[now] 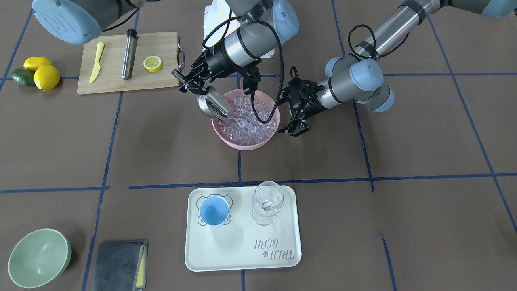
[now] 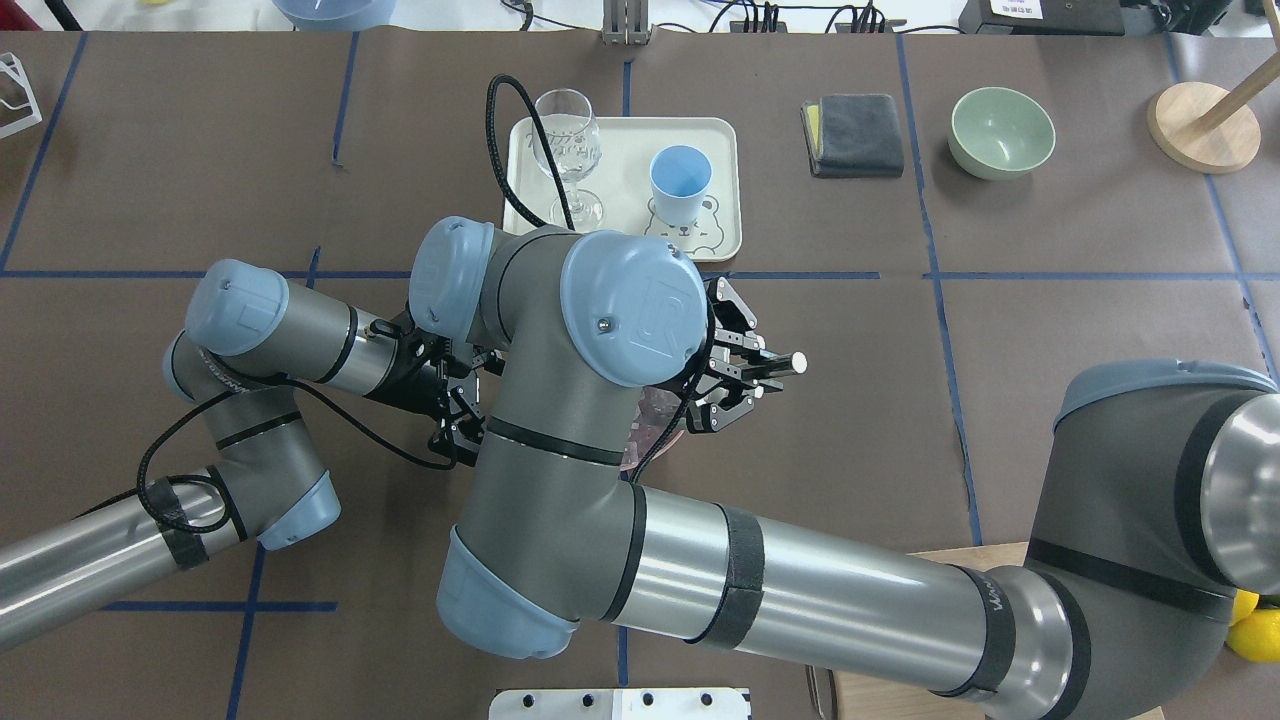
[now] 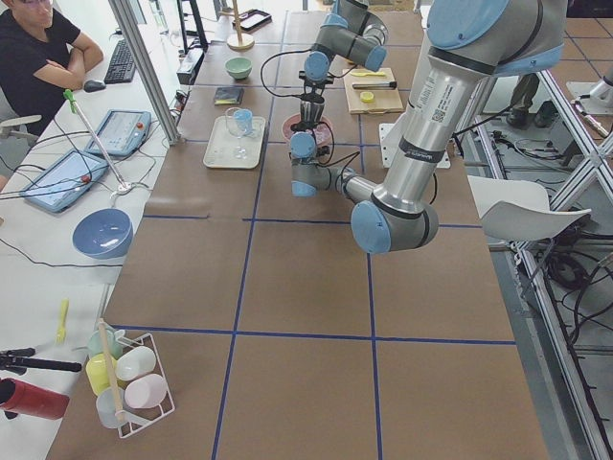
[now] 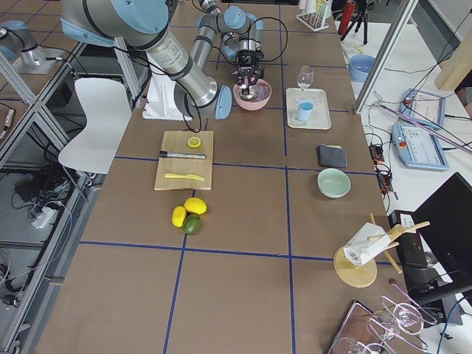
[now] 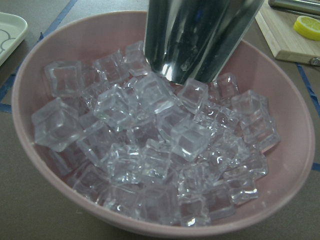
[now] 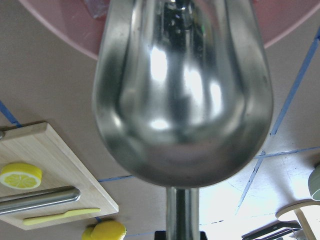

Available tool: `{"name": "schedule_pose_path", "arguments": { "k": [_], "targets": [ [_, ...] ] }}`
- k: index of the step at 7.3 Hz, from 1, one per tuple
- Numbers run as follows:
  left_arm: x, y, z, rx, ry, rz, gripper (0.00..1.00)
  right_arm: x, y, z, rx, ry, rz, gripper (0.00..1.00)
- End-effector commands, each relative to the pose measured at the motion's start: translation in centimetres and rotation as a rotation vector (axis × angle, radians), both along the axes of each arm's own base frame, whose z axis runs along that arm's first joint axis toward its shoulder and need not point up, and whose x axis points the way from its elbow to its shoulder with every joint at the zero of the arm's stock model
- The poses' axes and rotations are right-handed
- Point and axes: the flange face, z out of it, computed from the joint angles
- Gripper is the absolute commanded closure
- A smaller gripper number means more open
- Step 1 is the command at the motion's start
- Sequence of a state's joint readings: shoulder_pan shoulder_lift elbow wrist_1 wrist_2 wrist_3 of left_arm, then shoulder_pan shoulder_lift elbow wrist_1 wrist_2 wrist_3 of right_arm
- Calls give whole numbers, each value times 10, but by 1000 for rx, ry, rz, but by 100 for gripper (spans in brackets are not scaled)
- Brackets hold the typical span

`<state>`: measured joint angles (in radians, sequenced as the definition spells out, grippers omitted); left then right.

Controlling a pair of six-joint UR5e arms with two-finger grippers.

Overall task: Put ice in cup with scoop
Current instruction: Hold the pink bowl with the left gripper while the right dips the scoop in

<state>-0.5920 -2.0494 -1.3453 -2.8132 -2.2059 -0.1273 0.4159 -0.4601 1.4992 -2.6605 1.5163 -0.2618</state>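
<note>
Ice (image 5: 165,150) lies in a heap of clear cubes inside the pink bowl (image 5: 280,65), which sits near the middle of the counter (image 1: 404,202). I see the shiny scoop (image 1: 212,106) tipped down, with its open end pushed against the cubes. It is at the side of the bowl that faces the wooden cutting board (image 1: 113,83). From the left wrist camera, the scoop's mouth touches the top cubes at the far side of the heap.

My right claw (image 1: 193,83) is clamped on the scoop's thin rod handle, and the end of the rod sticks out past the fingers. My left claw (image 1: 297,130) hangs just beside the other side of the bowl, with its two fingers apart. I cannot tell if it touches the bowl.

The small light-blue cup (image 1: 214,211) stands upright on the cream tray (image 1: 242,254). It is well apart from the bowl, on the side of the counter away from the robot. It sits on a bear drawing. A clear wine glass (image 1: 266,202) stands beside it on the same tray.

On the cutting board lie a yellow knife (image 1: 96,62), a steel cylinder (image 1: 129,54) with a black cap and a half lemon (image 1: 152,63). Two lemons (image 1: 45,76) and a dark green fruit (image 1: 22,76) sit beside the board. A pale green bowl (image 1: 38,256) and a folded grey cloth (image 1: 119,264) sit near the tray.
</note>
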Motion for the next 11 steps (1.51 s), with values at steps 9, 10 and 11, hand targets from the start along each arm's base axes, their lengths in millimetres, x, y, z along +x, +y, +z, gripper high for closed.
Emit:
{"name": "schedule_pose_path", "arguments": {
  "k": [9,10,11],
  "targets": [
    [-4,-4,-1,1,1,-8,0,22,8,66,145,-326,4,100],
    [-4,-5,-1,1,1,-9,0,21,6,66,154,-361,8,100],
    [-6,-7,-1,1,1,-14,0,20,3,72,174,-411,10,100]
  ]
}}
